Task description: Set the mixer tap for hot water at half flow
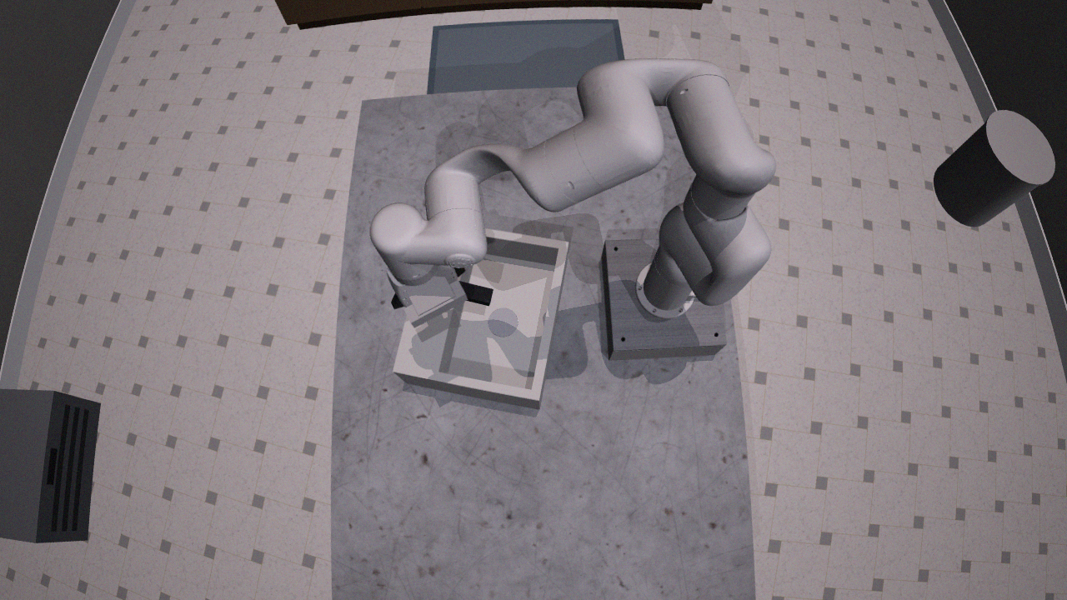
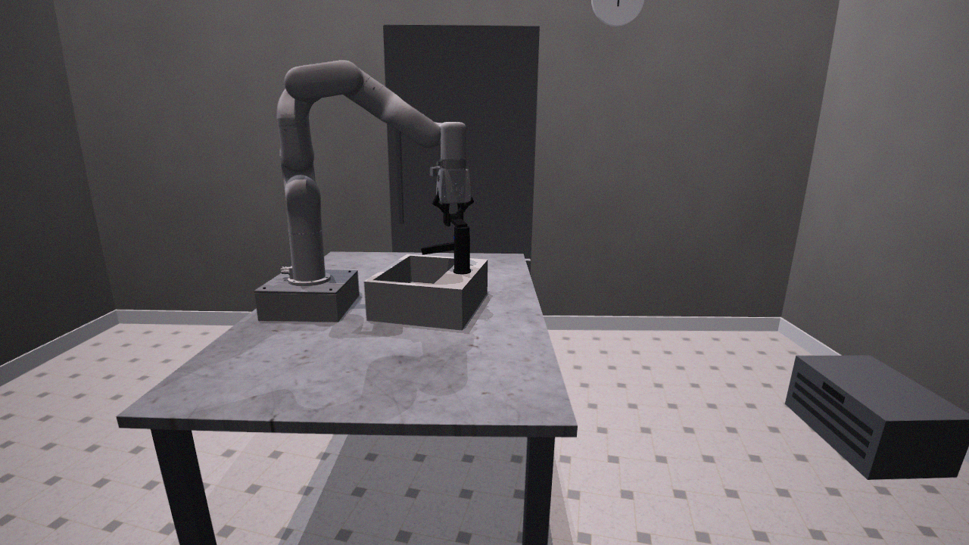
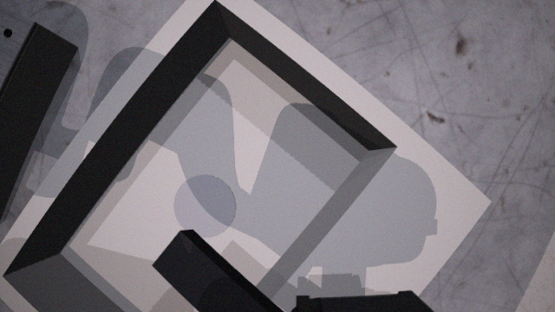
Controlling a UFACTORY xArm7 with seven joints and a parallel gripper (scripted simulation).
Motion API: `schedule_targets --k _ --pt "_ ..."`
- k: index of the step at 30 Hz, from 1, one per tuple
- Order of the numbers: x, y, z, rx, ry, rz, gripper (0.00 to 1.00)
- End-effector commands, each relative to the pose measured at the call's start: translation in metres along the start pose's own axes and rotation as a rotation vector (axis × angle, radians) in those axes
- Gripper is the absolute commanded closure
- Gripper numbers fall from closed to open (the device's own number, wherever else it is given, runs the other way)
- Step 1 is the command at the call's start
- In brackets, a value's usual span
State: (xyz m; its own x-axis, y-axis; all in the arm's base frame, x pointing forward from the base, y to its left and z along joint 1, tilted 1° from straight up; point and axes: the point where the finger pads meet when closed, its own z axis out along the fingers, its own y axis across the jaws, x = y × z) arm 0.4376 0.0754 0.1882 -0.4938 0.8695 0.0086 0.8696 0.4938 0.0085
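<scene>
A black mixer tap (image 2: 462,249) stands upright on the far right rim of a grey square sink basin (image 2: 425,290). Its spout (image 2: 437,247) reaches left over the basin and also shows in the overhead view (image 1: 476,292) and the wrist view (image 3: 204,269). My gripper (image 2: 456,218) points straight down onto the top of the tap and is shut on the tap's lever, which is small and mostly hidden by the fingers. In the overhead view my wrist covers the tap's top. I see no red dot in any view. The round drain (image 3: 205,205) lies in the basin floor.
The arm's base block (image 2: 306,294) stands just left of the basin on the grey table. A dark box (image 2: 880,413) sits on the floor at the right. A dark cylinder (image 1: 992,167) shows at the overhead view's right edge.
</scene>
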Motion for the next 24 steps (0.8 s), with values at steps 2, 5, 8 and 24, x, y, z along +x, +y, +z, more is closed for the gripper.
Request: schedule_targets --k 2,5,8,24 --pt "-0.0011 0.0015 -0.0026 -0.006 -0.002 0.001 1.00" --pt "-0.0011 0.0015 -0.0026 -0.006 -0.002 0.001 1.00" --pt "-0.0011 0.0015 -0.0026 -0.006 -0.002 0.001 1.00" --pt "-0.0011 0.0015 -0.0026 -0.006 -0.002 0.001 0.27"
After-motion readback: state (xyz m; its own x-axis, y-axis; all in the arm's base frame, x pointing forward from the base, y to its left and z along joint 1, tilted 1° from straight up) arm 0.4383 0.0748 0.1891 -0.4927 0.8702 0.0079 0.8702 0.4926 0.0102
